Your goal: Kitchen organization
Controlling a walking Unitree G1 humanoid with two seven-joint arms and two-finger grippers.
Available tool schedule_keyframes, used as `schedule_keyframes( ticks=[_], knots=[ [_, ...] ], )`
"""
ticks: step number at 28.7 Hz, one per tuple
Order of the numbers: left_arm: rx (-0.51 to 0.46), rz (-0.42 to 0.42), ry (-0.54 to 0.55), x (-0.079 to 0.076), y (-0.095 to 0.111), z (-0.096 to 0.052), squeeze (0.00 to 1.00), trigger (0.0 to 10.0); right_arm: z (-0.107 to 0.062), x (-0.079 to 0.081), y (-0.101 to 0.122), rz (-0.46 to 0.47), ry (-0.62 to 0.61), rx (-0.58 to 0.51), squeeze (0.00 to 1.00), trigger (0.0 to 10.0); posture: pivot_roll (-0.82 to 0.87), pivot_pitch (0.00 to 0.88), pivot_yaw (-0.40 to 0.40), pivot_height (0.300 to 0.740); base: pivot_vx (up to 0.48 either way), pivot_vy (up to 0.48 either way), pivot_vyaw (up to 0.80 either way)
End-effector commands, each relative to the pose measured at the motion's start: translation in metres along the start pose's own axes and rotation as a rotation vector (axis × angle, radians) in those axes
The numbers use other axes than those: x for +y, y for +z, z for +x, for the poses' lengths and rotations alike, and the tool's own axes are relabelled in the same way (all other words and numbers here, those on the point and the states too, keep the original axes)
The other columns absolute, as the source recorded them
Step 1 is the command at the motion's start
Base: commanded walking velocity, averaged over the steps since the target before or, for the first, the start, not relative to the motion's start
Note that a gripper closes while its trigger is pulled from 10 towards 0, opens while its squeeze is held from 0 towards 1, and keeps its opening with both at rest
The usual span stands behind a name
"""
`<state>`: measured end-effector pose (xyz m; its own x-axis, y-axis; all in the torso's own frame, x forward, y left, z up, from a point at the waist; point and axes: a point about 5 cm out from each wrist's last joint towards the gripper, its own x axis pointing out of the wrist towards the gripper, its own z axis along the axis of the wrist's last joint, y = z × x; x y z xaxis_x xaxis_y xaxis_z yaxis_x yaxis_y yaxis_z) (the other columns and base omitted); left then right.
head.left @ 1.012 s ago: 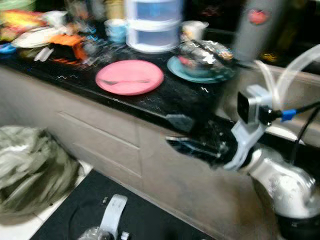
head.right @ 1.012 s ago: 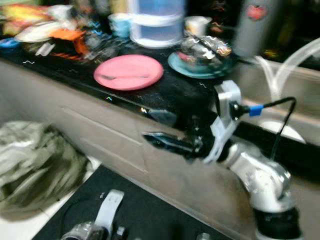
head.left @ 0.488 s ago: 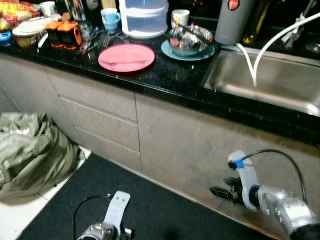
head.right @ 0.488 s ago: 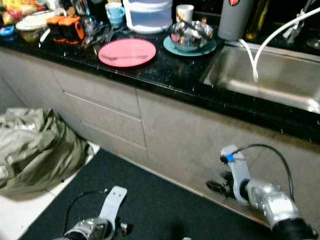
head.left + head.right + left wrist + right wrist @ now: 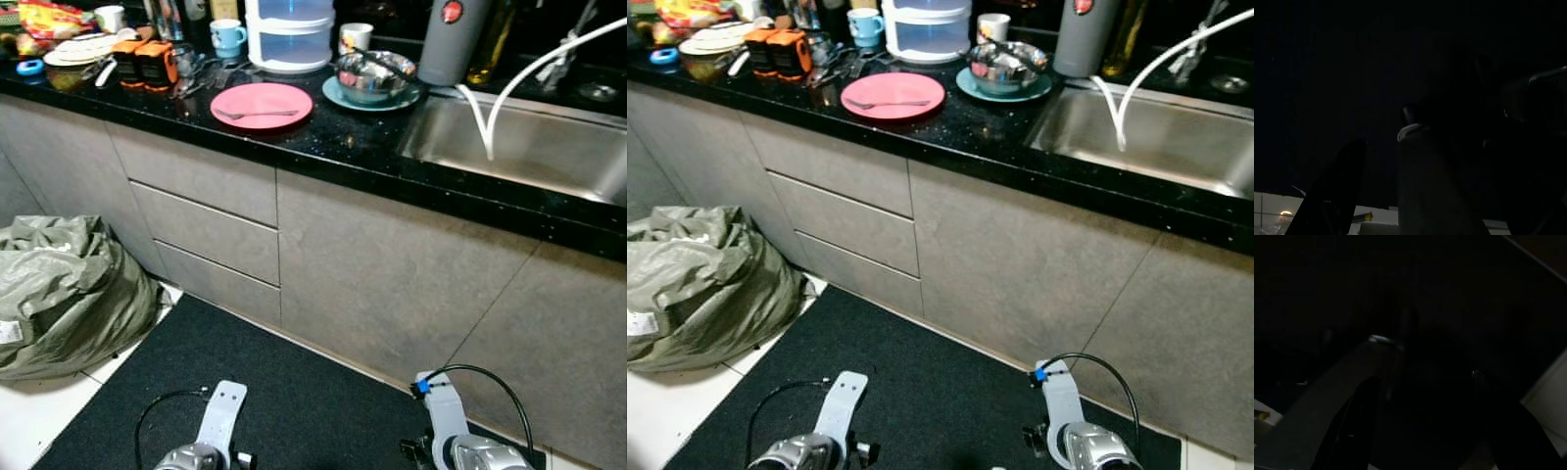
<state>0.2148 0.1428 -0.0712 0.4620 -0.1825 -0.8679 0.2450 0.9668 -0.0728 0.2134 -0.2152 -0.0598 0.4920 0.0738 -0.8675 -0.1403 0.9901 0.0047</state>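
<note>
At the far left, a crumpled olive-green sack [image 5: 69,294] slumped on the floor against the grey drawer fronts [image 5: 201,230], likely parked there as rubbish or laundry out of the walkway. Above it, the black speckled stone surface [image 5: 343,147] carried the clutter to be organised: a stack of pale plates [image 5: 78,47] and two orange-and-black boxy items [image 5: 145,61] at its left end, then loose cutlery [image 5: 201,73], then a round pink plate [image 5: 262,105] with a fork [image 5: 257,114] lying across it, set near the front edge within easy reach. Behind the plate stood a light-blue mug [image 5: 228,36] and a translucent white stacked container [image 5: 291,34], pushed to the back. Further right, a shiny steel bowl [image 5: 374,74] sat on a teal plate [image 5: 338,95], just beside a tall grey flask [image 5: 453,41], all close to the stainless sink [image 5: 524,147], probably awaiting washing. A white hose [image 5: 529,69] curved down into the basin.

Both arms hung low over the dark floor mat [image 5: 294,392]: the left claw [image 5: 211,452] was nearly still and the right claw [image 5: 441,452] was still moving, and I could not tell whether either was released or clenched, both wrist views being too dark. Nothing looked grasped yet; judging by this, the robot stood back from the surface, the right arm having drawn back down from it.
</note>
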Motion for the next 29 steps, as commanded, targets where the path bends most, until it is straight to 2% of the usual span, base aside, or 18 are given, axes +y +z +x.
schedule_keyframes(
  ticks=[1, 8, 12, 15, 19, 29],
  knots=[
    [-0.008, -0.024, 0.008, -0.002, -0.002, 0.001, 0.00, 10.0, 0.003, 0.009, -0.010, -0.010, -0.007, 0.021, 0.00, 10.0, -0.01, 0.090, 0.005, 0.740, 0.000, 0.000, 0.00],
    [-0.037, -0.056, 0.036, -0.002, -0.001, 0.001, 0.00, 10.0, 0.007, 0.022, -0.024, -0.095, -0.026, 0.047, 0.00, 10.0, -0.02, 0.091, 0.002, 0.740, 0.000, 0.000, 0.00],
    [-0.047, -0.061, 0.042, -0.002, 0.000, 0.001, 0.00, 10.0, 0.006, 0.015, -0.019, -0.106, -0.047, 0.043, 0.00, 10.0, -0.02, 0.098, 0.003, 0.740, 0.000, 0.000, 0.00],
    [-0.065, -0.100, 0.049, -0.002, 0.001, 0.001, 0.00, 10.0, 0.006, 0.009, -0.013, -0.106, -0.075, 0.040, 0.00, 10.0, -0.03, 0.099, 0.002, 0.740, 0.000, 0.000, 0.00],
    [-0.064, -0.083, 0.063, 0.000, 0.001, 0.000, 0.00, 10.0, 0.005, 0.006, -0.006, -0.084, -0.102, 0.029, 0.00, 10.0, -0.03, 0.099, 0.009, 0.740, 0.000, 0.000, 0.00],
    [-0.083, -0.103, 0.126, 0.003, 0.003, 0.000, 0.00, 10.0, 0.006, 0.007, 0.001, -0.086, -0.108, 0.013, 0.00, 10.0, -0.02, 0.105, -0.006, 0.740, 0.000, 0.000, 0.00]
  ],
)
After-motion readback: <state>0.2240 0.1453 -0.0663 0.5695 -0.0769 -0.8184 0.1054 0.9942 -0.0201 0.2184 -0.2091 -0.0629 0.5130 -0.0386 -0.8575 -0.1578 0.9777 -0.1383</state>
